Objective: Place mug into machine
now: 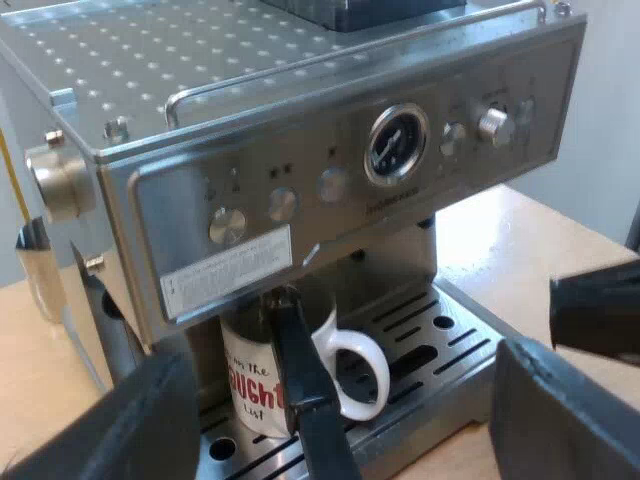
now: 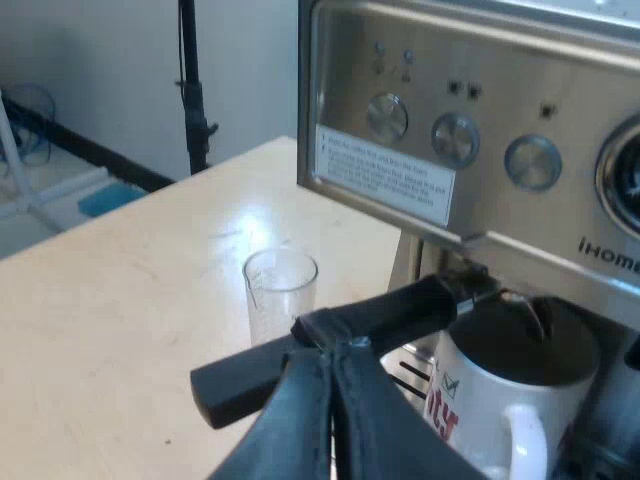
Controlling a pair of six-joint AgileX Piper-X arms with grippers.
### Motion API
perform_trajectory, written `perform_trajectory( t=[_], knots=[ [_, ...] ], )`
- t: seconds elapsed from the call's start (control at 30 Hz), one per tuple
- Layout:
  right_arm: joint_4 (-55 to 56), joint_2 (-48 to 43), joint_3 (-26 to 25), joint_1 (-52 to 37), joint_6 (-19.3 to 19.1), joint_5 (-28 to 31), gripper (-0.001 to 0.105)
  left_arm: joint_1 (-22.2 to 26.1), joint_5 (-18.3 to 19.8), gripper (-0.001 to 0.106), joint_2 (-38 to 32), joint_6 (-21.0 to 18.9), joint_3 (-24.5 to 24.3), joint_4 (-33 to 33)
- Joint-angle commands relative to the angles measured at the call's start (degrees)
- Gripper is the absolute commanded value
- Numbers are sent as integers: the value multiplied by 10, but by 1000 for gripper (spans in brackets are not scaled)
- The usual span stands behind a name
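Note:
A white mug [image 1: 255, 375] with red lettering stands on the drip tray [image 1: 440, 330] of the espresso machine [image 1: 330, 150], under the brew head, with its handle turned outward. The holder's dark handle [image 1: 305, 390] juts out from the machine across the mug's front. My left gripper [image 1: 330, 440] is open, hanging back from the tray with one finger [image 1: 100, 425] on each side of mug and handle, touching neither. My right gripper [image 2: 332, 415] is shut with nothing in it, close by the holder's handle [image 2: 340, 335] and the mug [image 2: 500, 400].
A clear measuring glass [image 2: 280, 290] stands on the pale wooden table [image 2: 130, 300] near the machine's corner. A shiny metal vessel [image 1: 35, 270] sits beside the machine. The bean hopper's base [image 1: 360, 10] is on top. A black part [image 1: 600, 310] hangs near the tray's corner.

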Motion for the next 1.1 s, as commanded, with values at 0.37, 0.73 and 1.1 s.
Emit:
perform_trajectory(
  t=[0.37,0.73,1.1],
  knots=[
    [-2,0,-5,-1,-7,-10,0,-3,-6,63,42,0,-4,-55],
    [-35,35,-5,-17,7,-28,0,-3,10,63,47,-4,-4,-53],
    [-64,43,-9,-17,8,25,0,-3,20,63,47,-4,-4,-51]
  ],
)
